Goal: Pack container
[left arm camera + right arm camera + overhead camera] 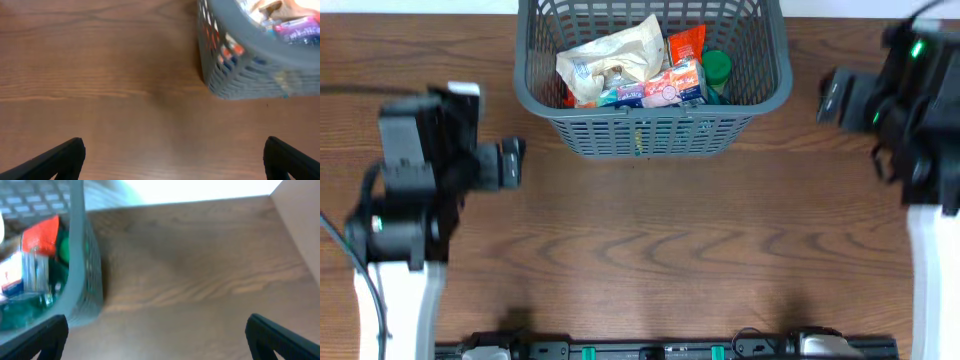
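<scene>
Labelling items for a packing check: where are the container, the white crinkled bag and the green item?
container (620,132): overhead view, on its front lattice wall.
white crinkled bag (615,52): overhead view, on the middle of the bag.
green item (716,68): overhead view, on its top face.

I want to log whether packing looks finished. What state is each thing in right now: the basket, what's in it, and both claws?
container: upright, holding several packets.
cream bag: inside the container, lying on top.
orange packet: inside the container, towards the back.
green-capped item: inside the container, partly hidden.
left claw: open, empty, clear of the container.
right claw: open, empty, clear of the container.
</scene>
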Controlling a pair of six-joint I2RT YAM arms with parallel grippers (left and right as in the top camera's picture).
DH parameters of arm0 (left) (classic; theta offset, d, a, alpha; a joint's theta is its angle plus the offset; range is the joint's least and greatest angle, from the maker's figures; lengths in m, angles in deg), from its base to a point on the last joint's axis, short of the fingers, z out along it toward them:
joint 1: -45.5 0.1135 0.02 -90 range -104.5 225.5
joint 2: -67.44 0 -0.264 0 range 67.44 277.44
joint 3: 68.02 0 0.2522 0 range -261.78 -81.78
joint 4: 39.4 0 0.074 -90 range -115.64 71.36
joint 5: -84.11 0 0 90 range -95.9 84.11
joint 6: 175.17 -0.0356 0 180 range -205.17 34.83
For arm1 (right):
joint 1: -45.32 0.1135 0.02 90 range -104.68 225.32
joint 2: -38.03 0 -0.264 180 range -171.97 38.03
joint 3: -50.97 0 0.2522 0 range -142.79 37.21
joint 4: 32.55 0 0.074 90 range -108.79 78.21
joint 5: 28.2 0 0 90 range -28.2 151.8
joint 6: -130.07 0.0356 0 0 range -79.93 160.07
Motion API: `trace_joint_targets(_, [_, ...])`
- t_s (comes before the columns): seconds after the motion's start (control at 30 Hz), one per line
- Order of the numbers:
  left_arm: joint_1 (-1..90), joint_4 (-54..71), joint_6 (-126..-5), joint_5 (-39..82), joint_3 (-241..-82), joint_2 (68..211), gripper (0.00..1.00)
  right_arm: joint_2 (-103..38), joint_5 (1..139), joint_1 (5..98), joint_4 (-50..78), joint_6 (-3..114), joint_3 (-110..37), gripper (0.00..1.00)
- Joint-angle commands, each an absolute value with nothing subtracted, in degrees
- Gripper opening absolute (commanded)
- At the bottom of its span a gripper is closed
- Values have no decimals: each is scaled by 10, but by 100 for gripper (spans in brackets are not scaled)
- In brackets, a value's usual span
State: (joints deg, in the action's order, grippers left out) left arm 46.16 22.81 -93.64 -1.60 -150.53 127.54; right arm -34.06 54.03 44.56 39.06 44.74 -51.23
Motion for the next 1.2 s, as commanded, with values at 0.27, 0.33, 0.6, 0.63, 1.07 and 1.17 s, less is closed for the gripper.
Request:
trace_joint_targets(0.27, [463, 128, -891, -21, -1297, 1026, 99, -19, 528, 508, 290, 469, -170, 99])
trace_joint_targets(0.33, [463, 137, -901, -21, -1296, 1020, 99, 13, 528, 508, 299, 469, -149, 99])
trace_joint_targets(0.6, [463, 146, -900, -21, -1296, 1026, 99, 43, 528, 508, 351, 469, -127, 99])
trace_joint_targets(0.63, [463, 146, -900, -21, -1296, 1026, 99, 43, 528, 508, 358, 469, -127, 99])
trace_joint_targets(1.07, [463, 146, -900, -21, -1296, 1026, 99, 43, 528, 508, 429, 469, -127, 99])
trace_joint_targets(1.17, [463, 146, -900, -21, -1296, 1026, 99, 46, 528, 509, 432, 469, -127, 99])
